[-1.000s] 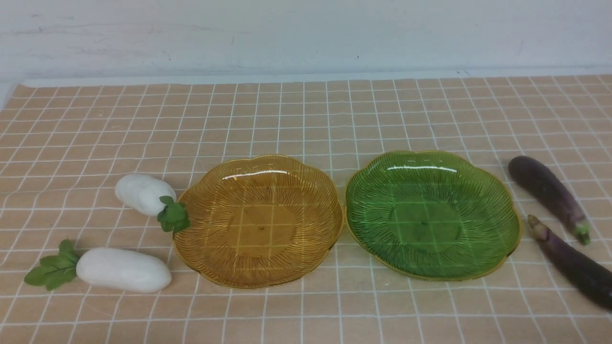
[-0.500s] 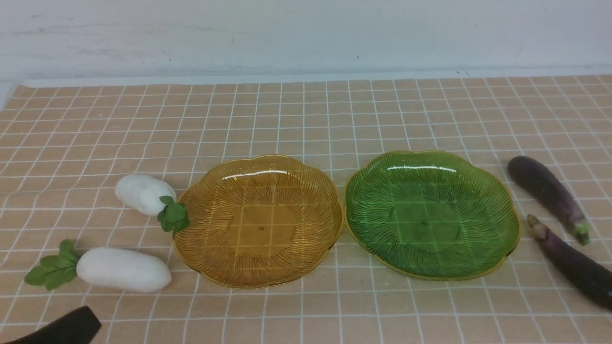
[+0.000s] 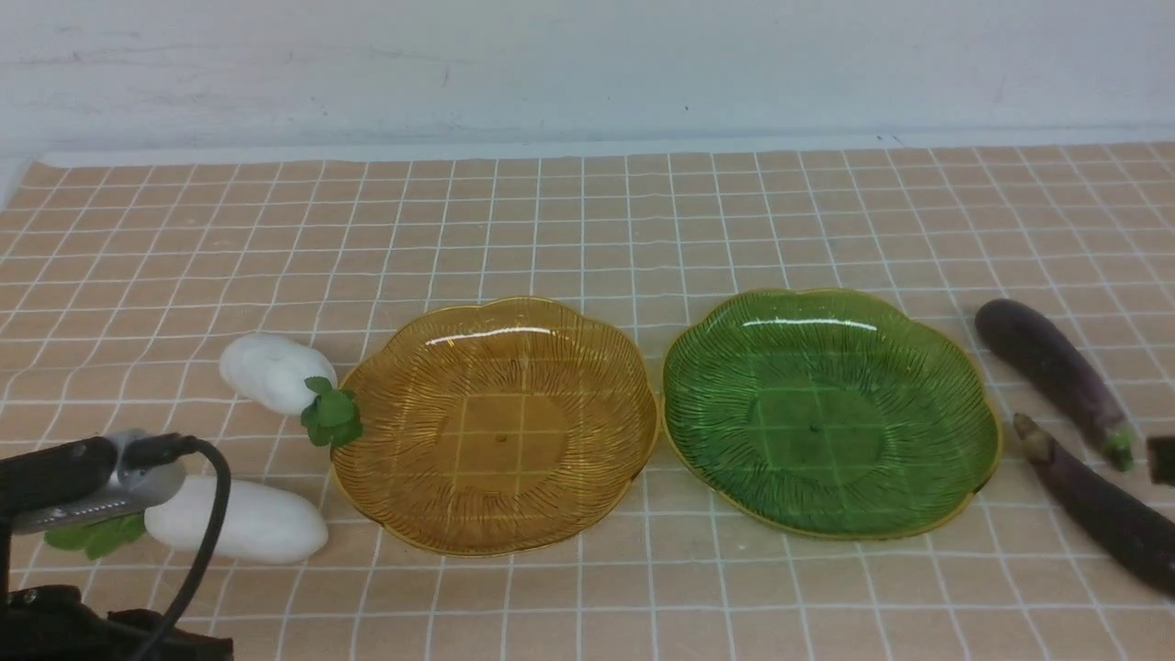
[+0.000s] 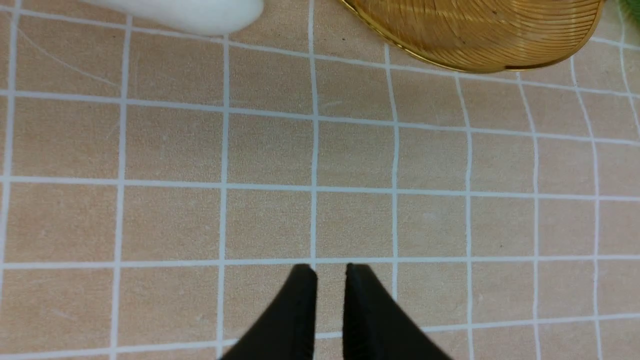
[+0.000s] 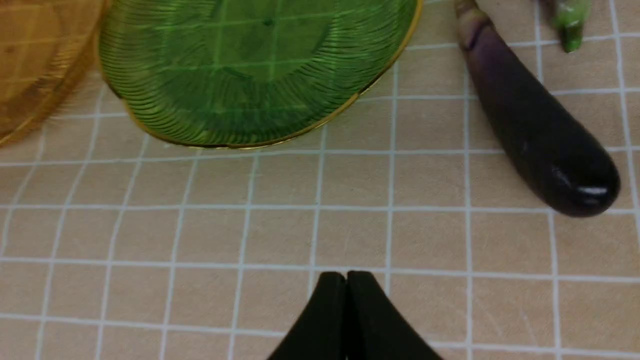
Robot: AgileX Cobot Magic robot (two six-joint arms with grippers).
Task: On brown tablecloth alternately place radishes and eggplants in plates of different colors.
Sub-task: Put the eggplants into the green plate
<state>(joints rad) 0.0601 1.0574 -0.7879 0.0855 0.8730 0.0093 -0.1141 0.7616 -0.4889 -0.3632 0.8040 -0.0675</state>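
On the brown tablecloth [image 3: 587,220] the amber plate [image 3: 500,431] and the green plate [image 3: 826,413] stand side by side, both empty. Two white radishes lie left of the amber plate, the near one [image 3: 248,525] and the far one [image 3: 271,370]. Two purple eggplants lie right of the green plate, one far [image 3: 1051,367] and one near [image 3: 1092,500]. My left gripper [image 4: 331,270] is narrowly open and empty above bare cloth, short of the near radish [image 4: 190,15] and the amber plate [image 4: 480,30]. My right gripper [image 5: 346,275] is narrowly open and empty, short of the green plate [image 5: 250,75] and the near eggplant [image 5: 530,130].
My left arm's wrist and cable [image 3: 92,477] cover the near radish's leaves at the lower left. A dark piece of my right arm [image 3: 1161,459] shows at the right edge. A pale wall stands behind the cloth's far edge.
My left arm has come up into the front view at the lower left, over the near radish's leaves. A bit of the right arm has appeared at the right edge. The objects have not moved.
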